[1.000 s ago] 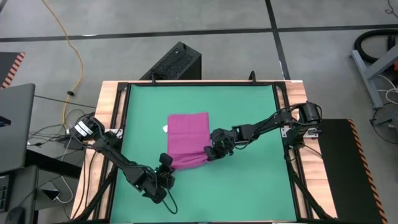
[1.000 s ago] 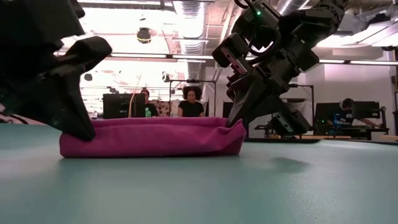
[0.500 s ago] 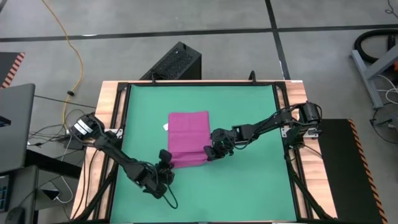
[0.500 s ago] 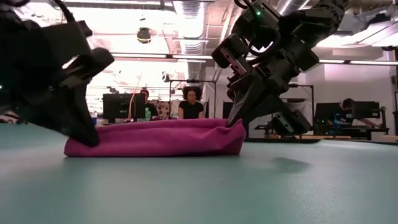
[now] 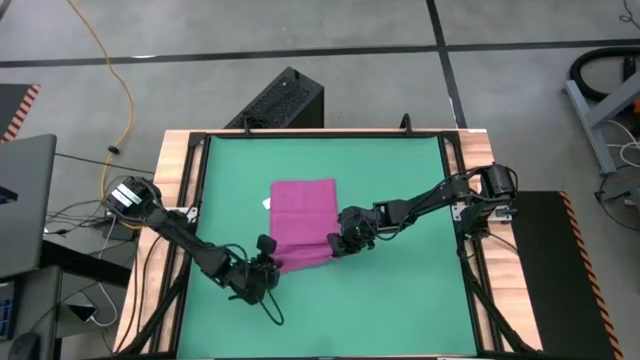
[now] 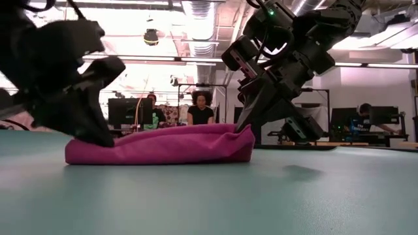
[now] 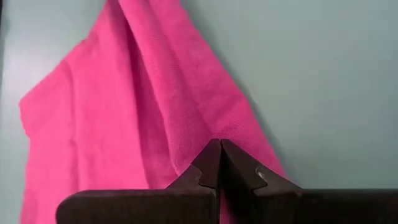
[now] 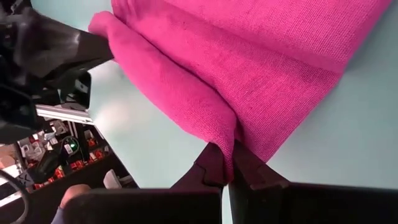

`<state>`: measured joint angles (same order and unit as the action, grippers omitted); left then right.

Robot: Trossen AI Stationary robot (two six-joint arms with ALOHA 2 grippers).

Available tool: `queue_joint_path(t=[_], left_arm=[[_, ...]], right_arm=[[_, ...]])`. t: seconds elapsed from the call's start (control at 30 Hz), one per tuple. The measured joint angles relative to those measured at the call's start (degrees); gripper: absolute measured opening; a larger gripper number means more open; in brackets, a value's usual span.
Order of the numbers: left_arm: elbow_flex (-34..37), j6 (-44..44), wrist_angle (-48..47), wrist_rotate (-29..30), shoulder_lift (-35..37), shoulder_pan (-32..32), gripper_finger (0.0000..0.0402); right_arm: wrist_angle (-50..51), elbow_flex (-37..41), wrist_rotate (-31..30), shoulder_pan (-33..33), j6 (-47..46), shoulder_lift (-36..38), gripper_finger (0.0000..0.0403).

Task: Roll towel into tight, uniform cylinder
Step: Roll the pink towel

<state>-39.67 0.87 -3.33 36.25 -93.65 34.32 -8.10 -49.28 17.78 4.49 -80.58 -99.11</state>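
Left gripper [image 5: 265, 262] is shut empty against the towel and right gripper [image 5: 343, 243] is clamped on a near corner of it, mid green mat [image 5: 400, 180]; white tag [image 5: 266, 206] unreadable; black box [image 5: 283, 100] beyond.

A robotics lab or workshop: the low view shows exposed ceiling ducts [image 6: 196, 13] and strip lighting at top, people seated at monitors [image 6: 124, 109] in the middle distance, and another workstation [image 6: 366, 121] at right. From above, a grey concrete floor [image 5: 300, 40], a yellow cable [image 5: 118, 90] upper left.
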Motion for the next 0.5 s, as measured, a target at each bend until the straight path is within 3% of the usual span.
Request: queue_joint_path(t=[0.23,0.5], left_arm=[[2.6,-0.3,0.3,2.1,0.8,-1.4,0.0],[2.6,1.0,0.8,-3.1,0.8,-5.0,0.0]], right_arm=[[2.3,0.0,-0.7,0.1,-1.2,0.0,0.0017],[7.9,0.0,-10.4,1.9,3.4,0.0,0.0031]])
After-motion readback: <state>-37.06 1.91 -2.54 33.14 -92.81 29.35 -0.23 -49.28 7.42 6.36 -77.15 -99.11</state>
